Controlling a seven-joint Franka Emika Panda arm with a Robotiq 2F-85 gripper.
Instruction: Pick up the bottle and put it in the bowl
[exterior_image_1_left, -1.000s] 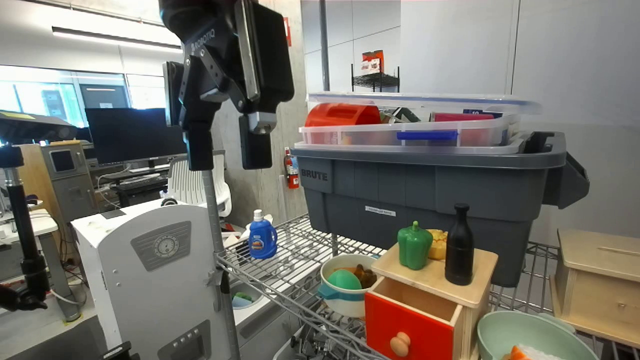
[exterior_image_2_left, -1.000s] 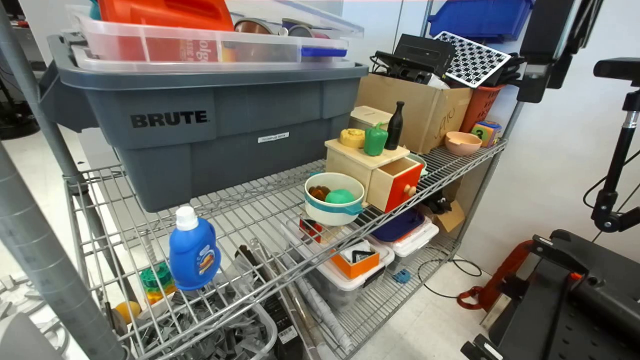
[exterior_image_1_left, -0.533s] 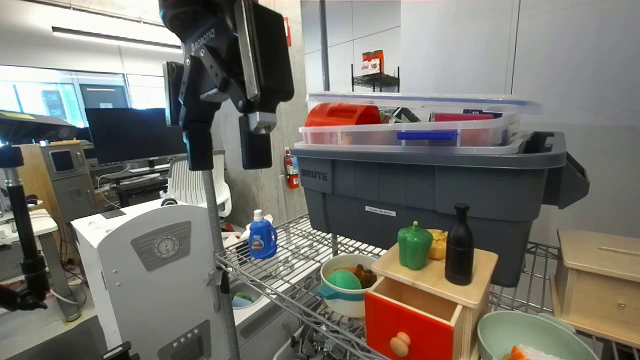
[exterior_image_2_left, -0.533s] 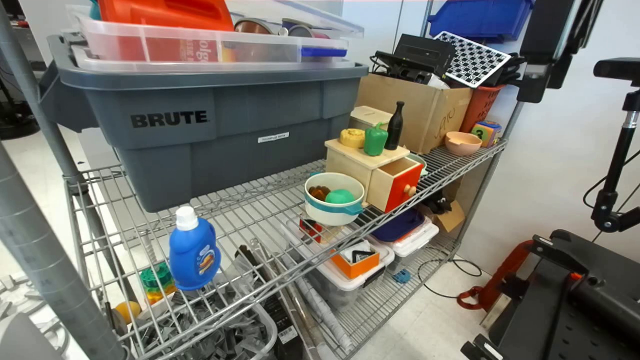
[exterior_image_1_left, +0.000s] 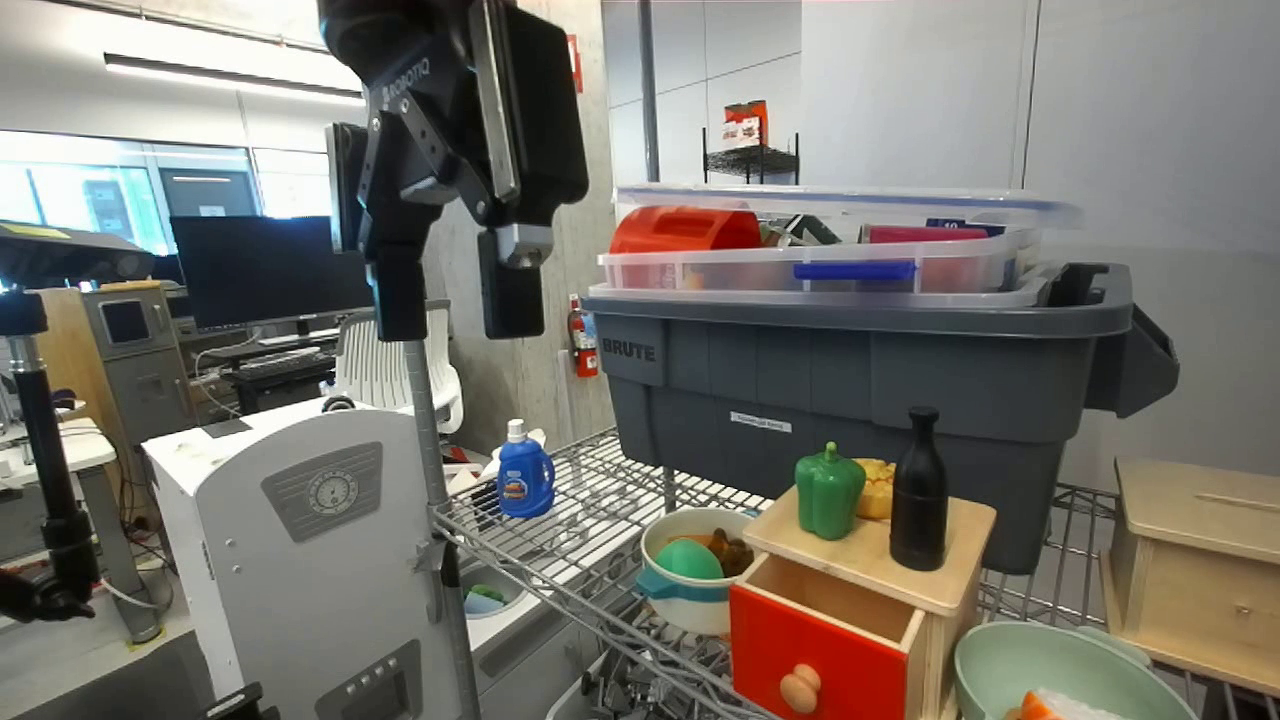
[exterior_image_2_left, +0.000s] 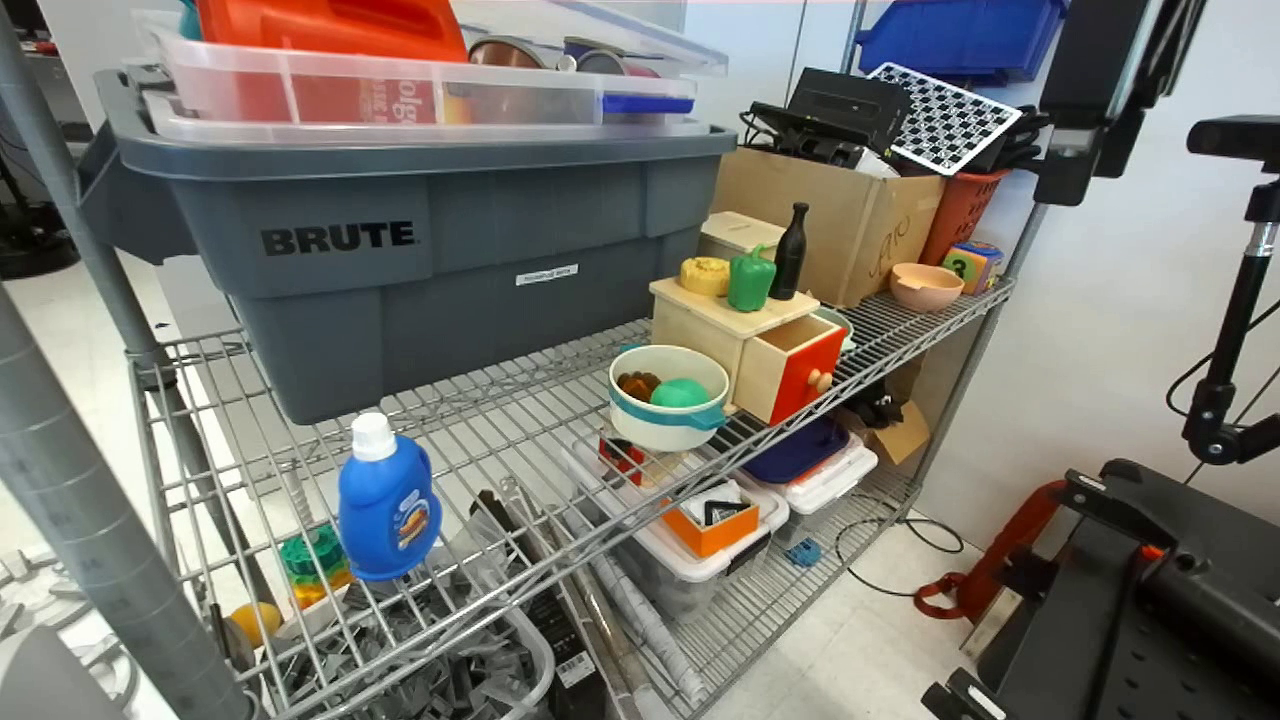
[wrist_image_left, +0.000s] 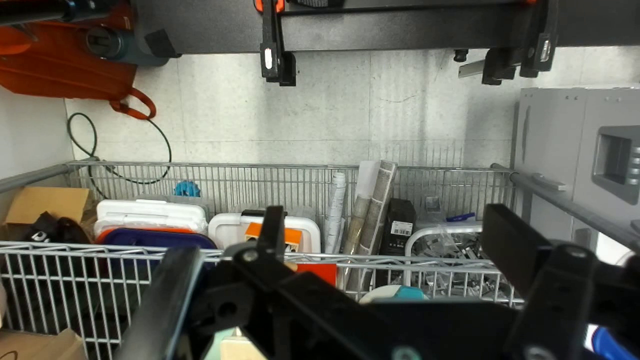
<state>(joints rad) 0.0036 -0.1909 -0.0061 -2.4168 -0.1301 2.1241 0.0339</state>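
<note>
Black fingers (exterior_image_1_left: 513, 290), pale ROBOTIQ lettering (exterior_image_1_left: 406, 78)

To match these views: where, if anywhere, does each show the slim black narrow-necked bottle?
In an exterior view: slim black bottle, right side, lower half.
In an exterior view: bottle, right of centre, upper half.
Wrist view: absent.
Shared landmark: flat red drawer front, partly visible in the wrist view.

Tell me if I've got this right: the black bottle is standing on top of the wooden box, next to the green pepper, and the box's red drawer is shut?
Nearly! The red drawer isn't shut: it is pulled open, as seen in both exterior views. The black bottle does stand on top of the wooden box, next to the green pepper.
</note>
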